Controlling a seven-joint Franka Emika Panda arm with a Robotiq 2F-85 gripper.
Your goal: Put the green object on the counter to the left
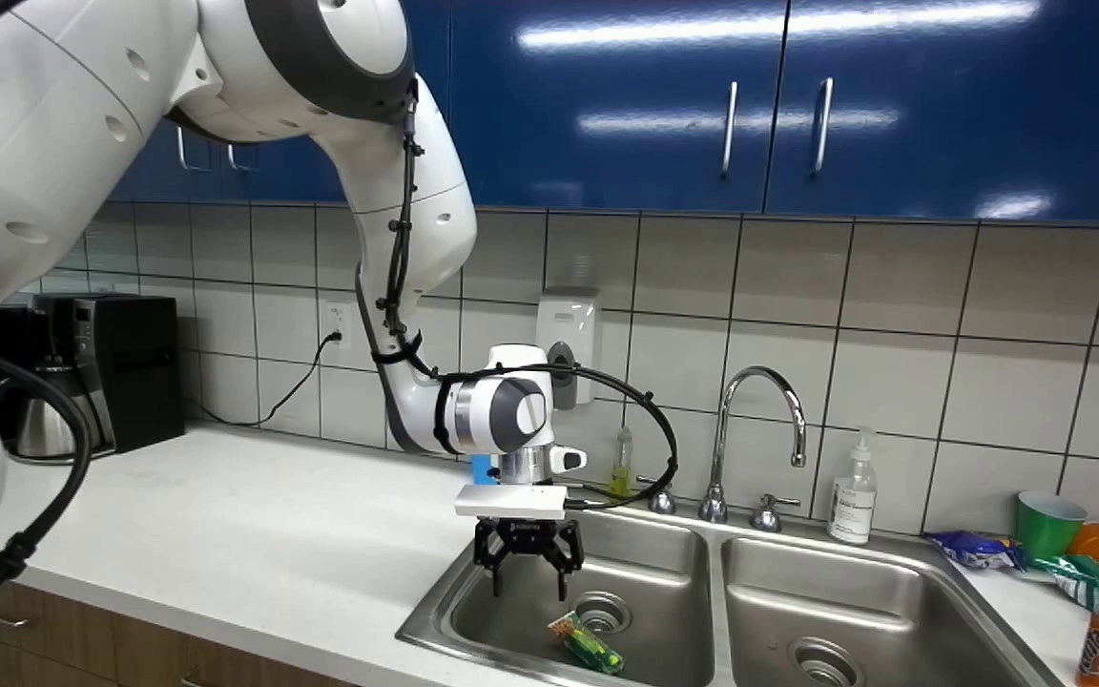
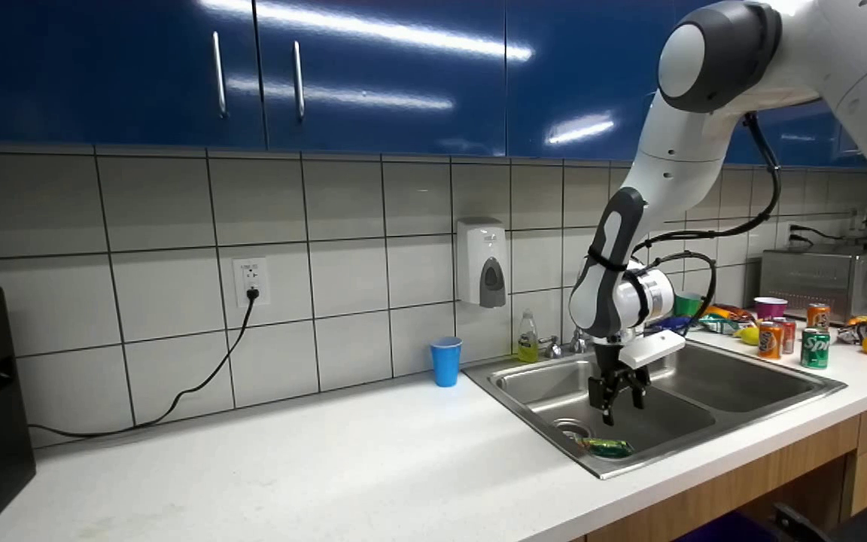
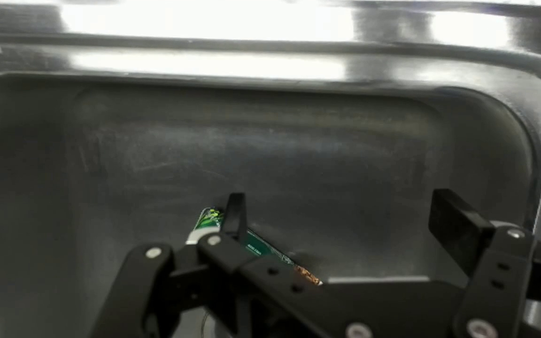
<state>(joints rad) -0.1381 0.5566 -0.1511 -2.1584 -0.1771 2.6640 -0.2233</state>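
One green packet [image 1: 590, 646] lies below the spread pincer [image 1: 529, 588], apart.

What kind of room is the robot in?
Probably a kitchen, perhaps a shared one: it has a double sink, a curved tap, blue cupboards and a wall dispenser.

Double-basin stainless-steel sink [image 1: 717, 592] shows bright sheen on the rim, duller basin metal, faint scratches in the wrist view. Small oblong green packet [image 1: 590, 647] looks like shiny plastic wrap. Broad off-white countertop [image 1: 225, 534] is smooth, low sheen; the flat brown drawer fronts [image 1: 154, 654] below show wood grain. Curved silver faucet [image 1: 718, 458]: polished, mirror-like metal. Flat blue cabinet doors [image 1: 607, 86] are high-gloss. Pale rectangular wall tiles [image 2: 159, 203] are smooth, softly glazed. Black two-fingered gripper [image 1: 529, 588] is mostly matt, its pins [image 3: 154, 252] bright metal.
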